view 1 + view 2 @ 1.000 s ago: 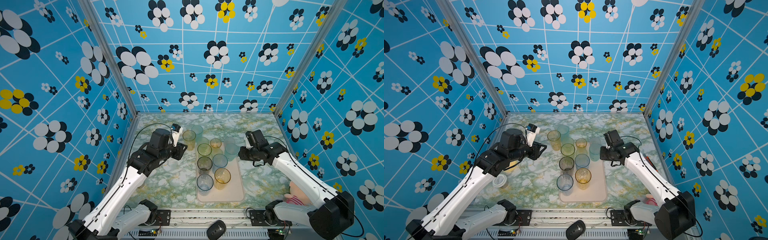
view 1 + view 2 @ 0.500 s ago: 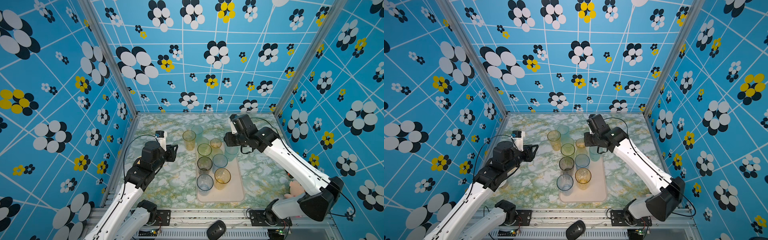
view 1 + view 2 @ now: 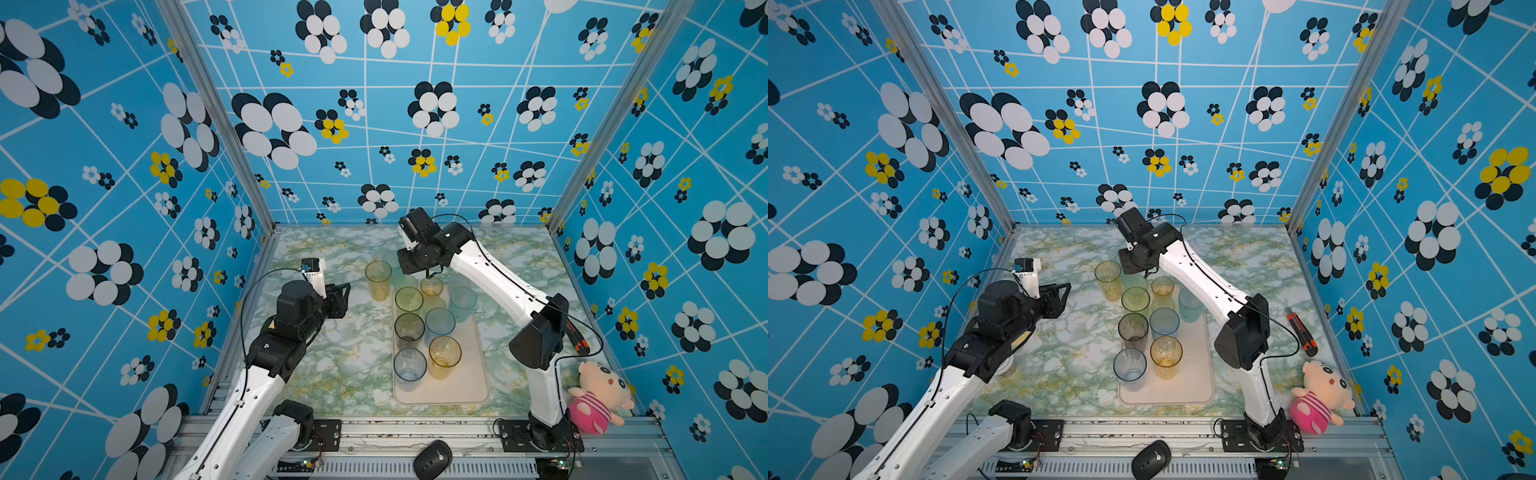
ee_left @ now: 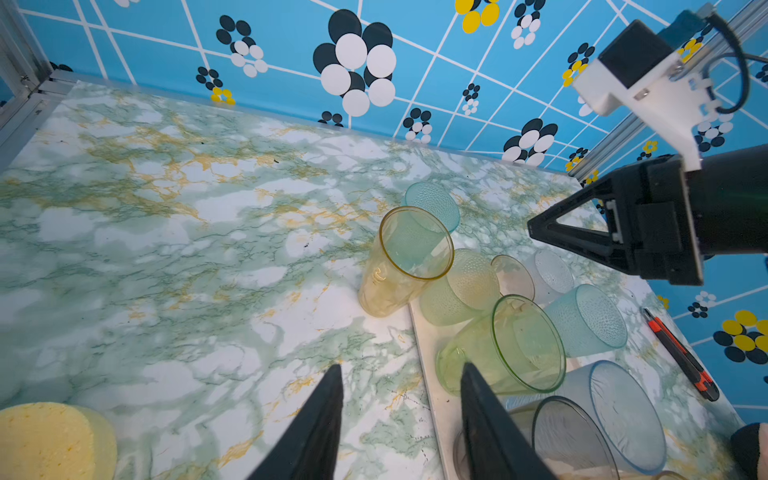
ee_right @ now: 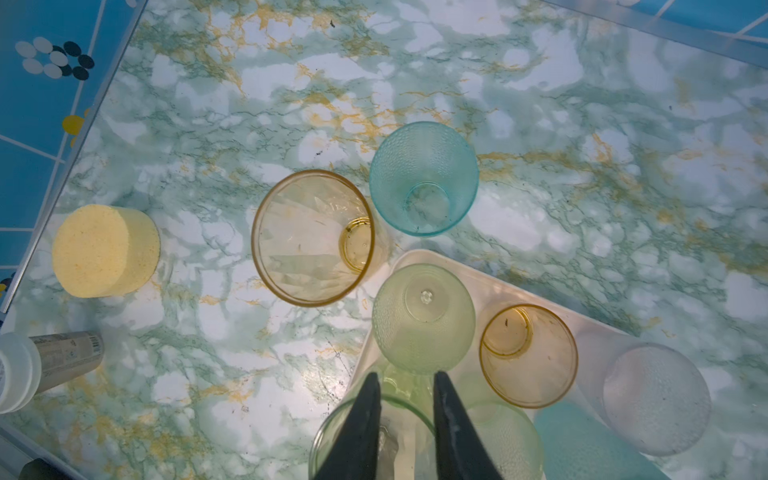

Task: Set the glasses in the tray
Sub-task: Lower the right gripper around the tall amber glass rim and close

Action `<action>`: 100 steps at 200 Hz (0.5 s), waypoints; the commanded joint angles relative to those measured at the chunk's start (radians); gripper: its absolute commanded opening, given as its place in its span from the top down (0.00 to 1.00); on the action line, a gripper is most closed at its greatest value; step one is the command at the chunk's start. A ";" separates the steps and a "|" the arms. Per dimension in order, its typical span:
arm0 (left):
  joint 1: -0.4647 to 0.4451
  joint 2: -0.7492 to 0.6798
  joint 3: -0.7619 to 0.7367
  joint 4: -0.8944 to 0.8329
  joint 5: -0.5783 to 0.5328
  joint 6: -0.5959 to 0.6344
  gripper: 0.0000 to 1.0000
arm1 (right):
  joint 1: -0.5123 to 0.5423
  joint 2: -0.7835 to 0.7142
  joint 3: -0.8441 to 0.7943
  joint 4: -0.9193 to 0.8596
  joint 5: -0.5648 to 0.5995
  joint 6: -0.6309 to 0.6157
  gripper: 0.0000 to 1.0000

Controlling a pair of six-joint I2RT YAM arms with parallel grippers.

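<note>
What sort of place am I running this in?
Probably a robot test booth, not a real kitchen: flower-print walls box in a marble-look tabletop, with a plush toy and a computer mouse near its front.

Tray: pale cream rect., rounded corners, low rim, flat on table, lower centre of a top view, long side running up-frame. Upright on it: clear-blue glass & amber glass nearest bottom; smoky glass & blue glass mid; green glass, small amber glass, teal glass at top end. Off tray, just upper left: tall amber glass, upright, w/ textured teal glass beside it.
</note>
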 commanded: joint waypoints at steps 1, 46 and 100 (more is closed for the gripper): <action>0.015 -0.019 -0.001 -0.014 0.030 0.003 0.53 | 0.016 0.087 0.137 -0.106 0.012 -0.024 0.75; 0.040 -0.035 0.003 -0.031 0.048 0.009 0.52 | 0.026 0.275 0.399 -0.196 -0.007 -0.025 0.75; 0.069 -0.059 -0.001 -0.045 0.061 0.011 0.51 | 0.026 0.328 0.439 -0.186 0.011 -0.015 0.75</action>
